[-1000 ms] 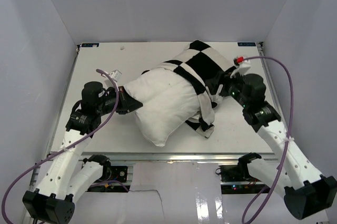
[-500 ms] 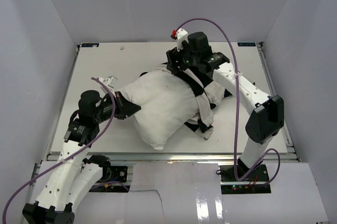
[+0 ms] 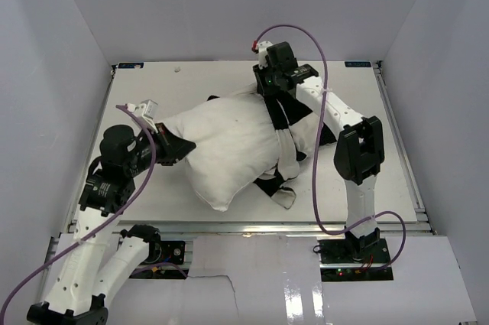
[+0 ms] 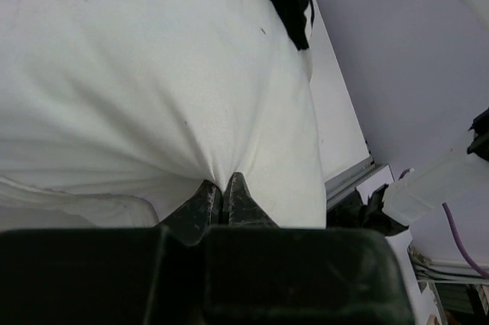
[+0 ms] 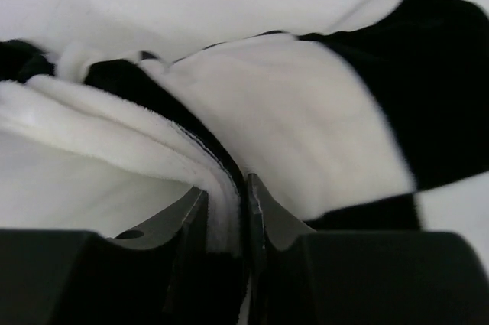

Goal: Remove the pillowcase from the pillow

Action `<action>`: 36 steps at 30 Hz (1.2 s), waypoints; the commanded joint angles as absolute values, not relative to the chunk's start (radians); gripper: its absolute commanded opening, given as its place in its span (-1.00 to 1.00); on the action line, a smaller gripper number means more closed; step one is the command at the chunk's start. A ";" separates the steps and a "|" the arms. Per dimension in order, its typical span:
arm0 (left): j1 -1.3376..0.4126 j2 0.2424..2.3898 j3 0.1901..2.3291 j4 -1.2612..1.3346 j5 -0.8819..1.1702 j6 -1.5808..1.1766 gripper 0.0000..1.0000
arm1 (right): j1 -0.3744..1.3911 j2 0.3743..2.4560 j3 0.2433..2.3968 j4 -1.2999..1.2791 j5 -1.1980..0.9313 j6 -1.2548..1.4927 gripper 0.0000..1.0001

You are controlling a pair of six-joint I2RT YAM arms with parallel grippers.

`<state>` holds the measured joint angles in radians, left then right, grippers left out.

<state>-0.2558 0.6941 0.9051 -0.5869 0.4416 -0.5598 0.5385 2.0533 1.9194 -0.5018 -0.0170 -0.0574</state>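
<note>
The pillow [image 3: 229, 145] lies on the middle of the desk [image 3: 191, 80], with its right end inside the checked pillowcase [image 3: 281, 118]. My left tool [image 4: 221, 191] is closed, pinching a fold of bare pillow fabric at the left end. My right tool [image 5: 244, 187] is clamped on the pillowcase edge at the pillow's far side.
</note>
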 commanded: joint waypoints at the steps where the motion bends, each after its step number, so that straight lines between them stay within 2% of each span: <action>1: -0.253 0.621 1.035 -0.643 0.355 -0.551 -1.00 | 0.405 2.075 1.983 -0.491 0.146 -0.018 -0.47; 4: -0.253 0.601 1.110 -0.719 0.267 -0.546 -1.00 | 0.333 2.083 1.983 -0.474 0.189 0.018 -0.58; 8: -0.253 0.586 1.146 -0.762 0.210 -0.552 -1.00 | 0.250 2.069 1.960 -0.471 0.175 0.080 -0.58; 11: -0.253 0.586 1.112 -0.749 0.190 -0.557 -1.00 | 0.242 2.057 1.945 -0.486 0.070 0.089 -0.55; 14: -0.253 0.618 1.083 -0.701 0.204 -0.554 -1.00 | 0.259 1.994 1.887 -0.514 -0.075 0.087 -0.23; 15: -0.253 0.629 1.069 -0.690 0.212 -0.554 -1.00 | 0.281 1.921 1.849 -0.514 -0.084 0.089 0.01; 16: -0.253 0.640 1.069 -0.675 0.216 -0.555 -1.00 | 0.293 1.872 1.795 -0.502 -0.092 0.084 0.34; 17: -0.253 0.661 1.071 -0.666 0.224 -0.554 -1.00 | 0.304 1.823 1.678 -0.456 -0.104 0.084 0.44; 19: -0.253 0.684 1.083 -0.649 0.230 -0.552 -1.00 | 0.321 1.670 1.579 -0.425 -0.127 0.098 0.63; 20: -0.253 0.708 1.091 -0.643 0.229 -0.552 -1.00 | 0.321 1.573 1.495 -0.401 -0.180 0.106 0.68; 22: -0.253 0.739 1.100 -0.617 0.232 -0.548 -1.00 | 0.322 1.479 1.415 -0.393 -0.250 0.109 0.92; 23: -0.253 0.753 1.101 -0.603 0.236 -0.546 -1.00 | 0.324 1.436 1.372 -0.394 -0.323 0.101 0.96; 29: -0.253 0.857 1.123 -0.548 0.278 -0.543 -1.00 | 0.464 1.051 0.990 -0.310 -0.356 0.188 0.90; 32: -0.255 0.876 1.135 -0.537 0.290 -0.558 -1.00 | 0.588 0.971 0.896 -0.322 -0.232 0.227 0.88; 36: -0.255 0.900 1.149 -0.519 0.327 -0.580 -1.00 | 0.655 0.931 0.767 -0.253 -0.175 0.320 0.92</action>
